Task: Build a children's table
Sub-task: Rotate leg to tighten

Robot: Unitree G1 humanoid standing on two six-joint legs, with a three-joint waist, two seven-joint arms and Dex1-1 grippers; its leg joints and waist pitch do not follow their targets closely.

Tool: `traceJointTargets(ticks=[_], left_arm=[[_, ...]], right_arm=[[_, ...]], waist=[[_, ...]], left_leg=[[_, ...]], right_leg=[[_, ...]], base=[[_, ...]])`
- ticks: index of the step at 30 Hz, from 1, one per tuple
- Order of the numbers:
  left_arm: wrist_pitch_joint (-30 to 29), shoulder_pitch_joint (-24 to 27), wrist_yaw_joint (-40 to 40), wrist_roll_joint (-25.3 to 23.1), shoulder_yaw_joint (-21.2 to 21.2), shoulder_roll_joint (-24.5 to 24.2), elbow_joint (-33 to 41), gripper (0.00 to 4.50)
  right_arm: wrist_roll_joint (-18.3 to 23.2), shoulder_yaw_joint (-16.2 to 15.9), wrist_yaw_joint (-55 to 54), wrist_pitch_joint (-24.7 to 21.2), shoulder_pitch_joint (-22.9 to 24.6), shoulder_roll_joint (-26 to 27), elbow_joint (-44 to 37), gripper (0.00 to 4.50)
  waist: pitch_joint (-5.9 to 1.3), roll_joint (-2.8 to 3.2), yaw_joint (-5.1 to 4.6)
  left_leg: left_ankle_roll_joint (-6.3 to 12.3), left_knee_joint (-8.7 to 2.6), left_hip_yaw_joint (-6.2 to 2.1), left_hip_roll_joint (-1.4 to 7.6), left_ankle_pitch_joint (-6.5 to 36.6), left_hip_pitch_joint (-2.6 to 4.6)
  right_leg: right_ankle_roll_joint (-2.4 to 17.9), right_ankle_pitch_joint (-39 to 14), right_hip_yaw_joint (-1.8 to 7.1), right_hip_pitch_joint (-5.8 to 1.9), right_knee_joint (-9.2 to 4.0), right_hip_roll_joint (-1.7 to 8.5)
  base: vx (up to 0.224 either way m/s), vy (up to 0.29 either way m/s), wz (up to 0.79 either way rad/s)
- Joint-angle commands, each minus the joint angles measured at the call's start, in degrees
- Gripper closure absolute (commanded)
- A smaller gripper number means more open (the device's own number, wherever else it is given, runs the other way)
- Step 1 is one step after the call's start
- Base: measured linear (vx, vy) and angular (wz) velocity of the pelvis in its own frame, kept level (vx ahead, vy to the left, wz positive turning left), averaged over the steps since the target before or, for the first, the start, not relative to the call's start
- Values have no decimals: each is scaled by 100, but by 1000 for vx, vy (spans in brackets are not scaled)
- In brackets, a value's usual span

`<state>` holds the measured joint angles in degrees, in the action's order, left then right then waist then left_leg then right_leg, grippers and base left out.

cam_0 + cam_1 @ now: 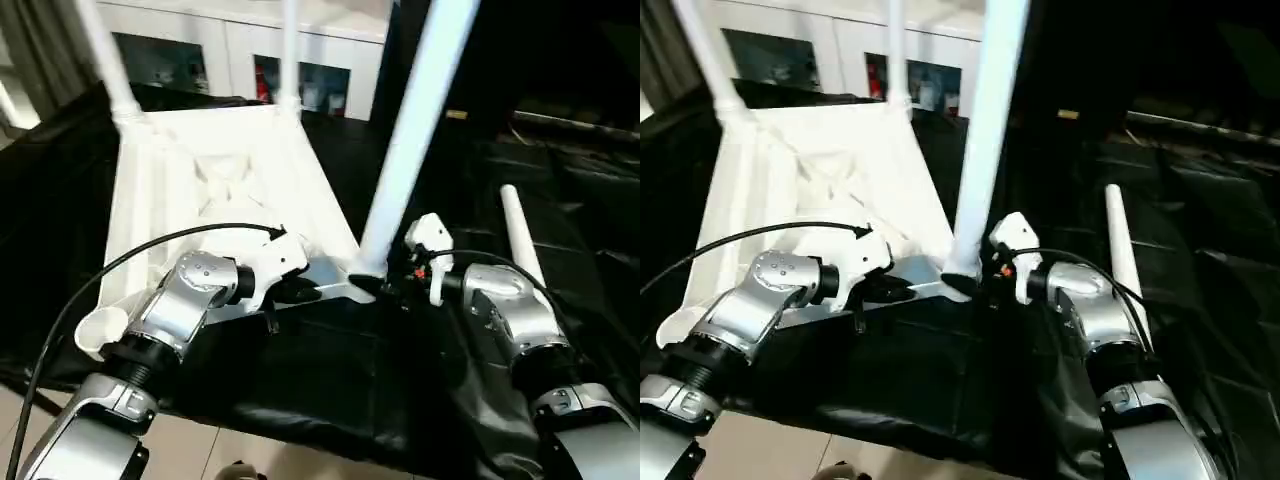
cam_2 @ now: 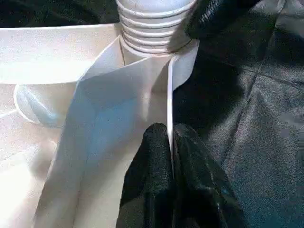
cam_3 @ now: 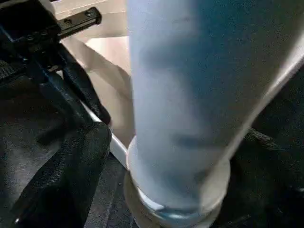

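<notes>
Your left claw (image 2: 171, 156) pinches the tabletop's rim (image 2: 169, 95); right claw (image 1: 395, 280) spread around the upright leg (image 1: 410, 140), loose leg (image 1: 522, 235) right of it.

silver forearms (image 1: 185, 300); black cables (image 1: 150, 243); white wrist housings; black fingers (image 2: 161, 180)
</notes>
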<state>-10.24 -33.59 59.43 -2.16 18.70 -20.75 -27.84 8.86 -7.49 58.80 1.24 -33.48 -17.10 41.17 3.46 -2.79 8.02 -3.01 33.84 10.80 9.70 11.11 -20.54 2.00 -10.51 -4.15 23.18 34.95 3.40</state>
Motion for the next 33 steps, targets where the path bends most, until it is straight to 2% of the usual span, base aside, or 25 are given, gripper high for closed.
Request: traceJointTargets(ticks=[1, 5, 6, 10, 13, 15, 18, 22, 30, 33], left_arm=[[45, 23, 102, 105, 68, 75, 221, 450], [12, 34, 131, 100, 53, 47, 264, 450], [8, 40, 137, 98, 49, 42, 276, 450], [-1, 52, 151, 88, 53, 30, 290, 450], [-3, 59, 169, 87, 53, 24, 295, 450], [-11, 63, 182, 87, 52, 19, 303, 450], [-24, 60, 191, 90, 50, 13, 302, 450], [-45, 69, 198, 85, 39, -2, 315, 450], [-77, 96, 212, 81, 24, -13, 329, 450], [-100, 75, 98, 66, -8, 37, 280, 450]], right_arm=[[-57, -74, 79, -74, -13, -49, -108, 48], [-87, -85, 110, -94, 9, -66, -128, 48], [-85, -76, 111, -96, 11, -65, -125, 48], [-54, -52, 134, -126, 19, -70, -139, 73], [-72, -66, 144, -126, 28, -73, -133, 111], [-88, -77, 142, -134, 42, -71, -145, 116], [-101, -84, 151, -138, 53, -64, -152, 154], [-161, -127, 155, -84, 62, -75, -117, 175], [-186, -137, 121, -53, 157, -69, -76, 183], [-148, -49, -57, -70, 203, 10, -7, 184]], waist=[[-373, -22, -3], [-369, -28, 0], [-372, -14, 3], [-377, -12, 4], [-380, -18, 6], [-379, -20, 9], [-377, -31, 11], [-383, -27, 10], [-388, -34, 9], [-387, -23, 7]], left_leg=[[398, -391, -154, 417, 696, 54], [370, -397, -158, 417, 723, 53], [350, -397, -160, 419, 744, 59], [354, -390, -159, 412, 690, 52], [360, -387, -159, 413, 673, 49], [359, -385, -155, 409, 680, 52], [358, -385, -156, 409, 681, 47], [373, -378, -153, 406, 627, 48], [397, -372, -153, 405, 586, 44], [387, -373, -152, 406, 616, 52]], right_leg=[[1218, -1061, 351, -300, -376, 624], [1186, -1103, 347, -301, -380, 617], [1172, -1135, 347, -299, -383, 621], [1180, -1045, 348, -306, -373, 617], [1189, -1019, 346, -312, -369, 619], [1183, -1048, 347, -312, -374, 620], [1175, -1080, 347, -314, -375, 622], [1184, -998, 346, -311, -362, 613], [1215, -910, 343, -320, -347, 615], [1212, -941, 342, -313, -355, 609]], base=[[0, 0, 0], [0, 0, 0], [0, 0, 0], [0, 0, 0], [0, 0, 0], [0, 0, 0], [0, 0, 0], [0, 0, 0], [0, 0, 0], [0, 0, 0]])
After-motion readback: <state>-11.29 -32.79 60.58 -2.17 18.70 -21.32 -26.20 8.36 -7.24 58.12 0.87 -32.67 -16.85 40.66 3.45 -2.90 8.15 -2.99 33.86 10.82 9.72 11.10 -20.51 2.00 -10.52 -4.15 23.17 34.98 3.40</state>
